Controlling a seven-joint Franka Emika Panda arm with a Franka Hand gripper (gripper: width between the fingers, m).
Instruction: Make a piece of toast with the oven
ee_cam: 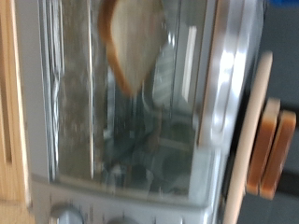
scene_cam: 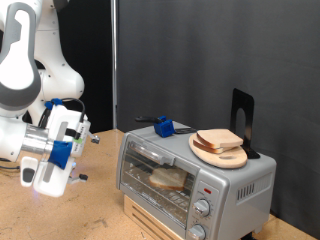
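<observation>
Already a pale, brown-crusted piece of toast (scene_cam: 167, 179) lies inside the boxy silver oven (scene_cam: 190, 180), behind glass. Jaws of the white gripper (scene_cam: 52, 172) face it, apart; grip empty. Approach the door squarely.

This looks like a robotics lab rigged as a mock kitchen: a white robot arm (scene_cam: 25, 60) stands on a plywood bench (scene_cam: 60, 215), black curtain panels (scene_cam: 200, 50) screen the background, and a silver toaster oven (scene_cam: 190, 180) sits as a prop.
</observation>
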